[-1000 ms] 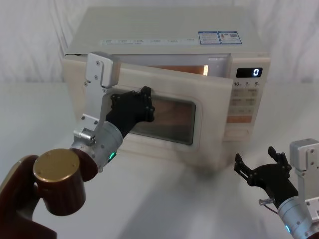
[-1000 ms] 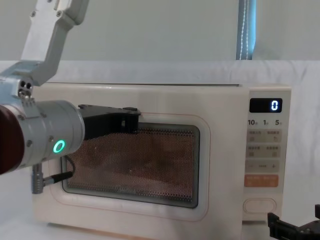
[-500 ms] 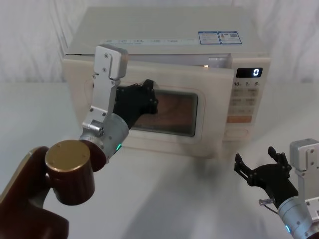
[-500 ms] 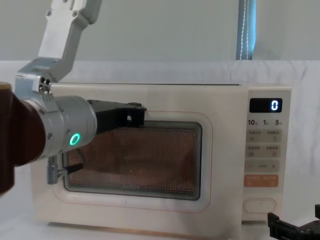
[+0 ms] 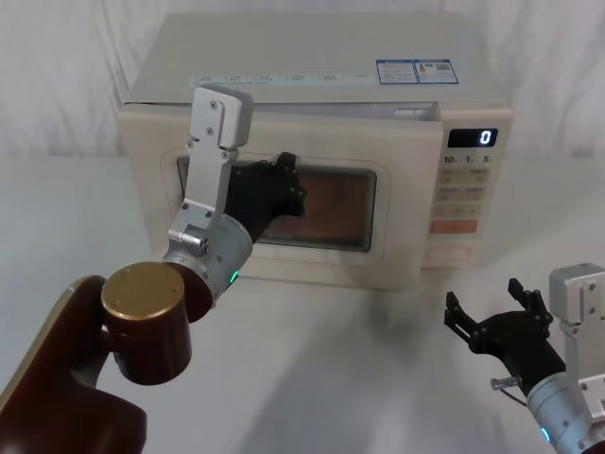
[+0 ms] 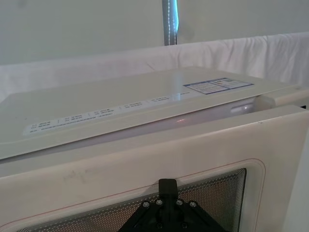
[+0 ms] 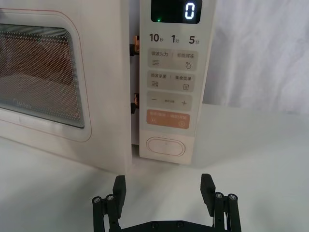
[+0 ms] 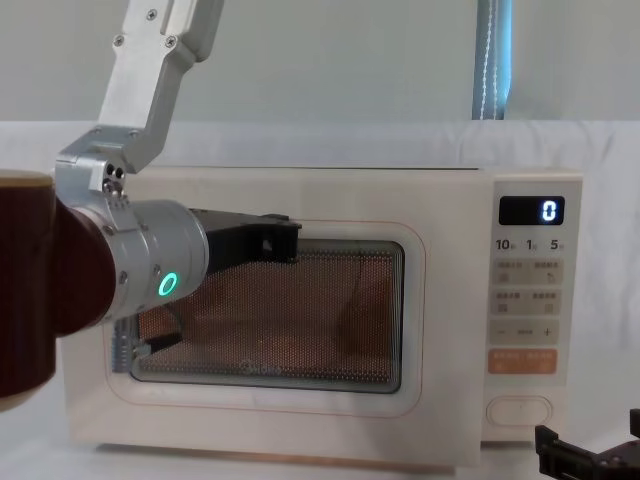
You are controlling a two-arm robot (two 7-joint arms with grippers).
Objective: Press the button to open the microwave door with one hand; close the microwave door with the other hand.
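The microwave (image 5: 312, 142) sits at the far middle of the white table (image 5: 331, 378), and its door (image 5: 284, 213) is nearly home but not quite: in the right wrist view a narrow dark gap with two small latch hooks shows between the door's right edge and the keypad strip (image 7: 170, 77). The left gripper (image 5: 279, 189) is pressed flat against the door's glass window (image 8: 300, 310), toward its upper middle; whether its fingers are spread or closed I cannot tell from here. The right gripper (image 7: 164, 193) hangs low at the near right with its two fingers spread wide, gripping nothing, just in front of the cream oval button (image 7: 166, 146) at the bottom of the keypad strip. The risk I see is a door that looks shut but has not latched, since the push lands near the middle of the door's width, away from the latch, and may run out of force before the hooks catch. A hard shove could also slide the whole oven back on the cloth. The waiting right gripper is close enough to the button that a stray forward drift could pop the door open again. As for contents, the cavity behind the mesh glows dim orange, and I cannot make out anything inside it.
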